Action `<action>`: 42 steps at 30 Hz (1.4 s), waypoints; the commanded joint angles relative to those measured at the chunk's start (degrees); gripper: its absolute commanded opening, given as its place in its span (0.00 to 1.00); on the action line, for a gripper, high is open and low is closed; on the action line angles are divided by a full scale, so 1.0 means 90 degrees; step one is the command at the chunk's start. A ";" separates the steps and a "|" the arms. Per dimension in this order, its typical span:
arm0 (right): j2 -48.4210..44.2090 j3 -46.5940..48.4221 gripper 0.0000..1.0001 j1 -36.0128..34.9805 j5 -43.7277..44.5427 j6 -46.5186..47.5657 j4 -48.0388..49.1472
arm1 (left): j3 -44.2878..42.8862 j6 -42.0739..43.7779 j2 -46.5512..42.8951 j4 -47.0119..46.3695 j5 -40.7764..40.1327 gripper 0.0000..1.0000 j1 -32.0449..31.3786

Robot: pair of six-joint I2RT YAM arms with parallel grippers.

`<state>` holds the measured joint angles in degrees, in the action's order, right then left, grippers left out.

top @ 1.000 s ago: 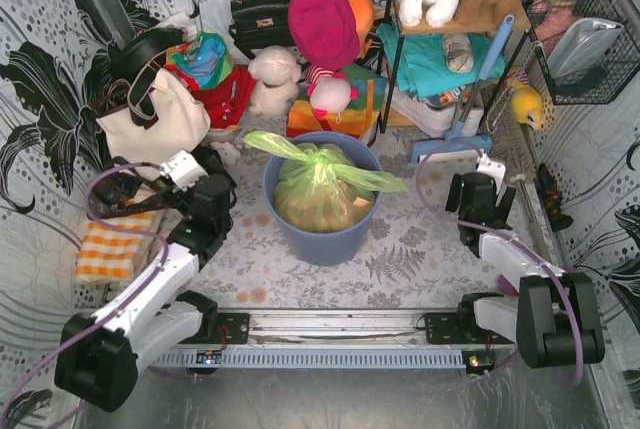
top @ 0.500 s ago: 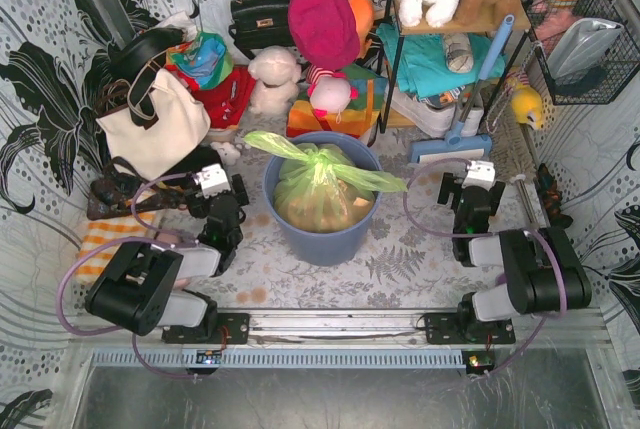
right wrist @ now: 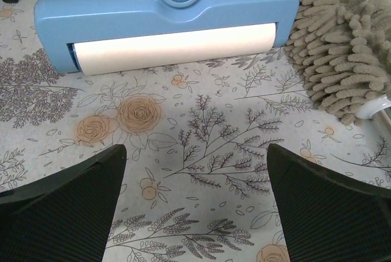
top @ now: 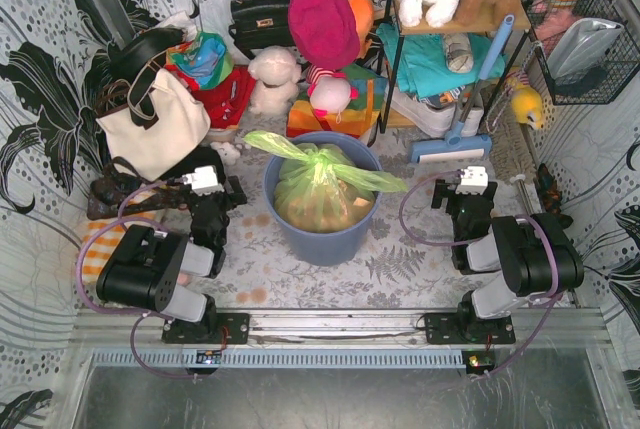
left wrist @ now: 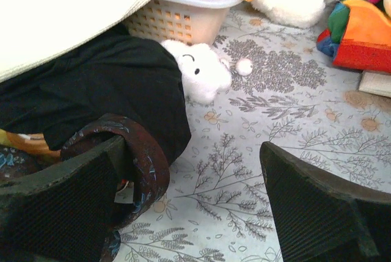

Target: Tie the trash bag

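The thin, translucent lime-green trash bag sits inside the round blue-grey plastic bin at the middle of the floral-patterned worktop. Brownish-tan waste shows through its skin. Its mouth is gathered into a bunch above the bin's rim. One loose end fans out to the rear left and another reaches over the rim to the right.

Neither arm touches the bag. The left claw is low beside the bin on its left, folded back near its base. Its jaws are spread wide and hold nothing. In front of its fingers lie a black cloth, a small white plush toy with a stitched eye and a cream lattice basket.

The right claw is on the bin's right side, well apart from it. Its jaws are likewise spread wide with only bare worktop between them. Beyond its fingers lie a blue cleaning head with a white roller and a grey chenille mop pad.

Further left, a cream tote bag with dark straps leans against the wall. An orange-and-white checked cloth lies near the left arm.
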<state>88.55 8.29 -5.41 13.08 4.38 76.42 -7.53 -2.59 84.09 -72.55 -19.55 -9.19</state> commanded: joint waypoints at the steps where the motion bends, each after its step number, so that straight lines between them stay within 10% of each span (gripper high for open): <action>1: 0.0023 0.0141 0.97 0.0074 0.0133 -0.0047 0.0241 | -0.0192 -0.0049 0.0038 -0.0367 0.0282 0.98 0.0084; 42: 0.0024 0.0128 0.97 0.0074 0.0148 -0.0018 0.0297 | -0.0356 -0.0142 0.0020 0.0021 0.0424 0.98 0.0189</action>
<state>88.55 8.51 -5.15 13.74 4.36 76.40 -8.73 -3.29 84.09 -71.88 -16.69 -8.14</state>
